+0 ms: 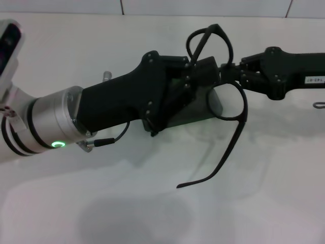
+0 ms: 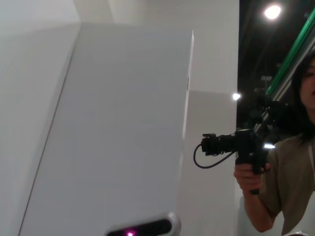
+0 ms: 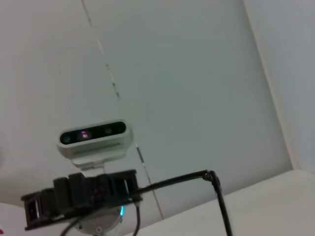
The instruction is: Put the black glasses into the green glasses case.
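The black glasses (image 1: 234,104) hang in the air in the head view, one lens rim up, the other lower, with a long temple arm trailing down toward the table. My left gripper (image 1: 200,68) reaches in from the left and is shut on the glasses' other temple arm. The right wrist view shows that temple (image 3: 172,183) coming out of the left gripper (image 3: 133,191). My right gripper (image 1: 227,68) comes from the right and is shut on the frame at the bridge. The green glasses case (image 1: 210,108) lies on the table under my left gripper, mostly hidden.
The white table (image 1: 152,203) spreads out in front, with a wall behind it. A small metal part of my right arm shows at the right edge. The left wrist view shows only a white wall and a person (image 2: 285,172) holding a camera.
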`<action>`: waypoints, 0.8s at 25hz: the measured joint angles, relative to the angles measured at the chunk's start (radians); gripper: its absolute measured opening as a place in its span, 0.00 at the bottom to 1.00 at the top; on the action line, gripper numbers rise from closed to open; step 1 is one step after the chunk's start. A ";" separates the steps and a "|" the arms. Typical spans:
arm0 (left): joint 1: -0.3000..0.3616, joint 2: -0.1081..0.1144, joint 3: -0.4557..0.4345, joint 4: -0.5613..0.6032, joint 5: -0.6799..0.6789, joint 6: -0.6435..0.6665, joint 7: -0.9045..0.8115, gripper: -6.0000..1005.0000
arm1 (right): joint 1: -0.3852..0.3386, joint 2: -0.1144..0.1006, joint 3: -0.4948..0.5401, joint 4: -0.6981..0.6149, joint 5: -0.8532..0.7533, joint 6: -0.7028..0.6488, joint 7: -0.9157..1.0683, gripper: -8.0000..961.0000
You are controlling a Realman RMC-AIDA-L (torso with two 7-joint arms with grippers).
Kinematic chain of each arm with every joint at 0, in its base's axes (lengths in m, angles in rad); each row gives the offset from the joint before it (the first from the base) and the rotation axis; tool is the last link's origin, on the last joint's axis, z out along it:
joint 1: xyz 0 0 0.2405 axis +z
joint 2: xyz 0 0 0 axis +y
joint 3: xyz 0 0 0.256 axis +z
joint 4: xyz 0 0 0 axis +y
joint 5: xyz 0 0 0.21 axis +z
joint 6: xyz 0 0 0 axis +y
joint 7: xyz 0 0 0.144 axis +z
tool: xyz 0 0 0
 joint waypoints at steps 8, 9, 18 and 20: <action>-0.007 -0.001 0.013 -0.023 0.000 -0.002 0.001 0.03 | 0.031 0.003 -0.013 0.044 0.013 -0.003 -0.029 0.07; -0.007 -0.001 0.013 -0.023 0.001 -0.004 0.001 0.03 | 0.034 0.003 -0.013 0.051 0.016 -0.004 -0.035 0.07; -0.004 -0.004 0.015 -0.024 0.004 -0.036 0.002 0.03 | 0.041 0.004 -0.081 0.076 0.084 -0.019 -0.068 0.07; 0.000 -0.004 0.016 -0.025 0.004 -0.047 0.002 0.03 | 0.041 0.004 -0.090 0.076 0.096 -0.020 -0.069 0.07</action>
